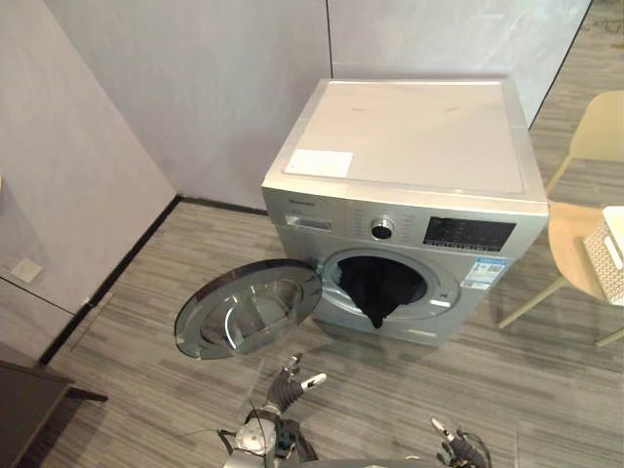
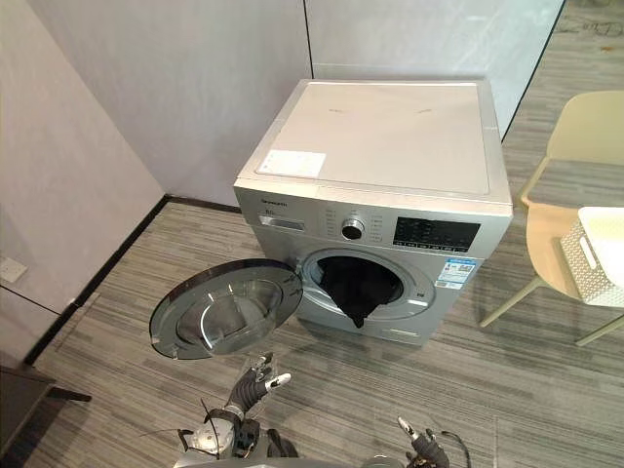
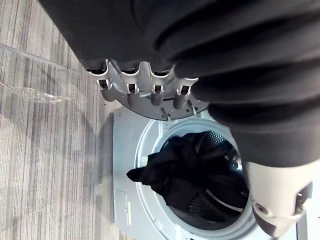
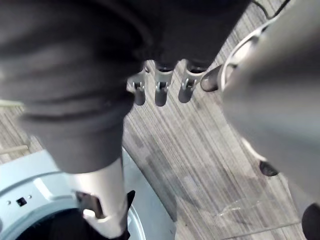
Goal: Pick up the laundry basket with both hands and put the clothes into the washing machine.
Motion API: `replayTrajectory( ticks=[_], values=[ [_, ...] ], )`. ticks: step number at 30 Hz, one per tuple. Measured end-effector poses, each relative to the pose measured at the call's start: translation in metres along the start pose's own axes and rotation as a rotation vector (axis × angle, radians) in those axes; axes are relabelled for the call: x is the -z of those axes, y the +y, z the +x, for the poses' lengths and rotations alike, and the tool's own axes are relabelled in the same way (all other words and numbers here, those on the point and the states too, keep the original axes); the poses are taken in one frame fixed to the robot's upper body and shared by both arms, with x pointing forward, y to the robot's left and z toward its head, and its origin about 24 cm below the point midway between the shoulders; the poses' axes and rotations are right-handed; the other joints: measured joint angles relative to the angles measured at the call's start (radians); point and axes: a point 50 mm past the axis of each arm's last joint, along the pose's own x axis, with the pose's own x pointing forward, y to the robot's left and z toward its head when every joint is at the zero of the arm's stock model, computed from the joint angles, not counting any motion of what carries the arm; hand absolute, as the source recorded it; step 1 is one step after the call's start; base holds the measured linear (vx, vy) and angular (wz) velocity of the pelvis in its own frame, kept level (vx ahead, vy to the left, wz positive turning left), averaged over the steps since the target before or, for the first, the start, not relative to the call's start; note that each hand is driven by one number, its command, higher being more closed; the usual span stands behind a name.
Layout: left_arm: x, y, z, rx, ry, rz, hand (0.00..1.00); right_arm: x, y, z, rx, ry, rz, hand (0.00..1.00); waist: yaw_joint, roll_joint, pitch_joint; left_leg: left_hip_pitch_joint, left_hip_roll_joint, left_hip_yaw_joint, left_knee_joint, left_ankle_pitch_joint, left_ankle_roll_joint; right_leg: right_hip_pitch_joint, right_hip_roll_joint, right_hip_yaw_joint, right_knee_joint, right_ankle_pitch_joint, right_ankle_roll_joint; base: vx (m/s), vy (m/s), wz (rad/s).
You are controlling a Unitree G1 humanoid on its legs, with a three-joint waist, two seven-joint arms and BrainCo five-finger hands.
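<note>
Your left hand (image 1: 290, 385) hangs slack and spread, holding nothing, before the washing machine (image 1: 409, 146) with dark clothes (image 1: 378, 288) draping its mouth. Your right hand is open too, holding nothing.

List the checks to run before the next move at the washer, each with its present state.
1. Door of the washing machine swung fully open: ok.
2. Dark clothes wholly inside the drum: not ok, a part hangs over the opening's lower rim.
3. Left hand free: ok, open, holds nothing.
4. Right hand free: ok, open, holds nothing.
5. Laundry basket out of the way: ok, it sits on the chair right of the machine.
6. Basket emptied: cannot tell.
</note>
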Motion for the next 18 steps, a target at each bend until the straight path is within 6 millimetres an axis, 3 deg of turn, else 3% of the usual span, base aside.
replayTrajectory(
  ticks=[1,2,3,4,7,8,10,11,13,15,18],
  values=[
    [0.000,-0.001,0.000,0.005,-0.002,0.002,0.00,-0.004,0.001,0.001,-0.002,-0.012,-0.003,0.00,-0.001,0.009,-0.004,0.013,-0.013,-0.017,-0.139,0.055,-0.035,-0.001,0.008,-0.003,-0.023,0.007,0.012,0.06,0.092,-0.03],
    [0.000,-0.002,0.000,0.008,-0.001,0.003,0.00,-0.006,0.001,0.001,-0.001,-0.017,-0.004,0.00,0.000,0.015,-0.005,0.018,-0.011,-0.021,-0.181,0.090,-0.027,0.000,0.015,0.000,-0.035,0.010,0.018,0.09,0.145,-0.11],
    [0.001,-0.003,0.000,0.012,0.006,0.006,0.00,-0.007,0.001,0.002,0.003,-0.021,-0.005,0.00,0.000,0.012,-0.006,0.024,-0.020,-0.021,-0.205,0.139,0.007,0.000,0.009,0.013,-0.048,0.012,0.029,0.12,0.161,-0.18],
    [0.003,0.000,0.000,0.009,0.014,0.014,0.00,-0.009,0.003,0.003,0.001,-0.025,-0.007,0.00,0.000,-0.007,-0.014,0.023,-0.050,-0.004,-0.227,0.138,0.010,-0.011,-0.014,0.024,-0.066,0.016,0.040,0.16,0.197,-0.15],
    [0.001,0.003,0.003,0.011,0.010,0.034,0.00,-0.013,0.006,0.005,0.004,-0.034,-0.023,0.00,-0.004,-0.025,-0.011,-0.026,-0.094,0.005,-0.153,0.074,0.052,-0.033,-0.070,0.024,-0.046,0.000,0.073,0.14,0.156,0.03],
    [0.002,0.002,0.003,0.018,0.016,0.036,0.00,-0.012,-0.002,0.004,0.034,-0.029,-0.008,0.00,-0.005,-0.028,-0.009,-0.026,-0.101,0.009,-0.103,0.010,0.058,-0.033,-0.101,0.024,0.010,-0.027,0.080,0.22,0.180,-0.05],
    [0.005,0.000,0.003,0.030,0.031,0.034,0.00,-0.015,-0.011,0.003,0.066,-0.034,-0.003,0.00,-0.003,-0.016,-0.010,0.012,-0.101,0.035,-0.076,-0.043,0.055,-0.125,-0.148,0.062,0.241,-0.032,0.056,0.24,0.231,-0.33],
    [0.005,0.000,0.003,0.031,0.033,0.040,0.00,-0.017,-0.008,0.004,0.058,-0.038,-0.011,0.00,-0.005,-0.006,-0.013,0.059,-0.101,0.059,-0.083,-0.056,0.071,-0.198,-0.177,0.102,0.412,-0.017,0.011,0.24,0.252,-0.49],
    [0.004,0.008,0.003,0.020,0.035,0.088,0.00,-0.020,-0.004,0.005,0.045,-0.048,-0.030,0.00,-0.025,-0.011,-0.010,0.118,-0.101,0.076,-0.100,-0.064,0.081,-0.258,-0.197,0.082,0.536,-0.082,0.012,0.22,0.150,-0.22],
    [-0.001,0.014,0.006,0.012,0.022,0.119,0.00,-0.023,-0.001,0.006,0.036,-0.058,-0.040,0.00,-0.031,-0.009,-0.010,0.150,-0.096,0.081,-0.125,-0.062,0.079,-0.288,-0.175,0.036,0.491,-0.098,0.015,0.18,0.011,0.01],
    [-0.009,0.013,0.012,0.018,0.001,0.123,0.00,-0.023,-0.003,0.005,0.041,-0.058,-0.042,0.00,-0.033,-0.007,-0.010,0.161,-0.083,0.083,-0.115,-0.063,0.062,-0.325,-0.162,0.049,0.327,-0.076,0.020,0.15,-0.112,0.06]
  ],
)
